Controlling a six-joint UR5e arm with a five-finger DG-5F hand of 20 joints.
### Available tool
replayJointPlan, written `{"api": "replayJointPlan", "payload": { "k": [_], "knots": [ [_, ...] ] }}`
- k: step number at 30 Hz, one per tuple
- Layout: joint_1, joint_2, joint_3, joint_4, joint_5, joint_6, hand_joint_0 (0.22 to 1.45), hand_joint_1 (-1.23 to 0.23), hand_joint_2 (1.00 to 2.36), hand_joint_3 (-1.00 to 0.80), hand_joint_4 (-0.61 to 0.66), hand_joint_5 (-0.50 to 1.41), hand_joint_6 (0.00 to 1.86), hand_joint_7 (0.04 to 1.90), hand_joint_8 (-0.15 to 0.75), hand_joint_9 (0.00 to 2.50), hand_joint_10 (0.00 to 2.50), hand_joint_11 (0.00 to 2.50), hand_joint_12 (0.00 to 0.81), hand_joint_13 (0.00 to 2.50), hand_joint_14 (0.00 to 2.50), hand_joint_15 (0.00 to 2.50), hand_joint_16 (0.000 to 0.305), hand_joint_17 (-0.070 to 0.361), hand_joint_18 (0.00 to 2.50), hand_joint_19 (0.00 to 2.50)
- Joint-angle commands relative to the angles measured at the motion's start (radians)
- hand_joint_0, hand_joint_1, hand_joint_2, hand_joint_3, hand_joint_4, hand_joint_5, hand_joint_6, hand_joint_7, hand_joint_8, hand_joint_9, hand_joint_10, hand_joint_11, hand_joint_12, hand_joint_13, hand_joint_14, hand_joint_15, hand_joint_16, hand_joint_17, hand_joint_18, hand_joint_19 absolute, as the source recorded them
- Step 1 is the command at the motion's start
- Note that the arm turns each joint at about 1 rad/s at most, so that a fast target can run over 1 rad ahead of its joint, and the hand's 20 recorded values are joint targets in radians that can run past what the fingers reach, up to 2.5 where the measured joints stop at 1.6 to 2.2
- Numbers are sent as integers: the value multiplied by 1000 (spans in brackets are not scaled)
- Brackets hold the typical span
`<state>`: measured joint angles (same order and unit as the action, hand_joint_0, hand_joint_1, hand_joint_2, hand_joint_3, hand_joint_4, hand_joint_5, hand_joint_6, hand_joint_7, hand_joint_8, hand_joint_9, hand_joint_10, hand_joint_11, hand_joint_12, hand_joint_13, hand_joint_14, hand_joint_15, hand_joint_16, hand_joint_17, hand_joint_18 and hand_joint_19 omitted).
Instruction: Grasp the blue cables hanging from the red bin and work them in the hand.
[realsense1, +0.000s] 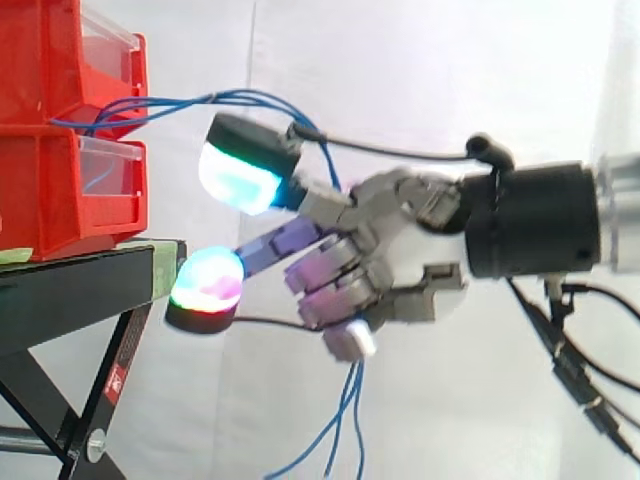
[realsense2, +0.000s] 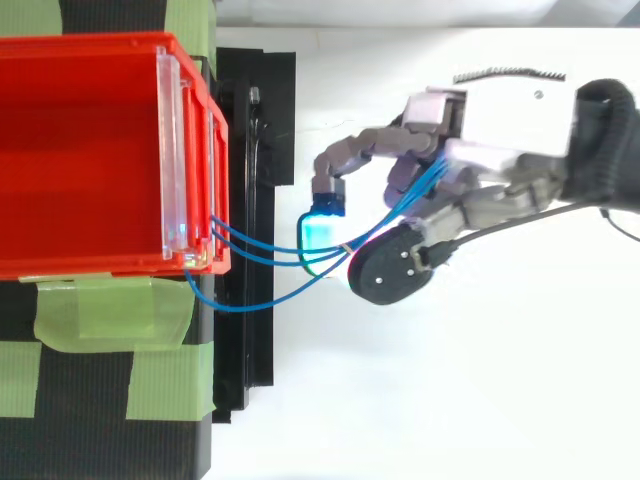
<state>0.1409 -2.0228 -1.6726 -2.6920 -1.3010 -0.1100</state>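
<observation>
Several thin blue cables (realsense1: 180, 101) leave the front of the lower red bin, arc to the right and run into my hand (realsense1: 385, 235). Their loose ends hang below the hand (realsense1: 345, 415). Seen from the top, the cables (realsense2: 262, 246) fan out from the bin's front wall (realsense2: 195, 150) and pass between the curled fingers of my hand (realsense2: 500, 115). The fingers are bent around the strands, and one fingertip (realsense1: 240, 175) glows cyan above while another fingertip (realsense1: 207, 280) glows red and green below. The hand sits just right of the bins, apart from them.
A second red bin (realsense1: 50, 190) sits under the upper one on the black stand (realsense1: 70, 290). Green tape (realsense2: 100, 310) covers part of the stand beside the bin. A white curtain hangs behind, and there is open space under and right of the hand.
</observation>
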Motion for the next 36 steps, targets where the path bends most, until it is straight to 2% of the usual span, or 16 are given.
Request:
{"api": "replayJointPlan", "payload": {
  "k": [1, 6, 13, 14, 20, 29, 33, 36],
  "knots": [
    [-6, 47, 1, -80, 3, -36, 756, -581, 1000, -1000, 274, 44, 514, 1201, 649, 1839, 2500, 2500, 730, 2101, 2500, 2003, 210, 158, 2500, 590],
    [-15, 61, 1, -114, -1, -36, 758, -580, 1000, -1000, 270, 44, 514, 1201, 649, 1839, 2500, 2500, 730, 2101, 2500, 2003, 210, 158, 2500, 590],
    [-21, 81, 1, -115, -3, -39, 757, -579, 1000, -1000, 263, 47, 512, 1199, 649, 1839, 2500, 2500, 730, 2101, 2500, 2003, 210, 158, 2500, 590],
    [-26, 96, 1, -121, -3, -51, 758, -579, 1000, -1000, 263, 48, 512, 1200, 649, 1839, 2500, 2500, 730, 2101, 2500, 2003, 210, 158, 2500, 590],
    [-30, 124, 1, -146, 2, -60, 753, -576, 1000, -1000, 258, 47, 517, 1203, 649, 1839, 2500, 2500, 730, 2101, 2500, 2003, 210, 158, 2500, 590],
    [-30, 122, 13, -146, 5, -65, 750, -577, 1000, -1000, 231, 39, 552, 1189, 649, 1839, 2500, 2500, 730, 2101, 2500, 2003, 210, 158, 2500, 590],
    [-24, 122, 13, -140, 37, -69, 746, -577, 1000, -1000, 218, 41, 575, 1190, 649, 1839, 2500, 2500, 730, 2101, 2500, 2003, 210, 158, 2500, 590],
    [-18, 122, 13, -131, 83, -85, 740, -579, 1000, -1000, 215, 44, 585, 1187, 649, 1839, 2500, 2500, 730, 2101, 2500, 2003, 210, 158, 2500, 590]
  ]
}}
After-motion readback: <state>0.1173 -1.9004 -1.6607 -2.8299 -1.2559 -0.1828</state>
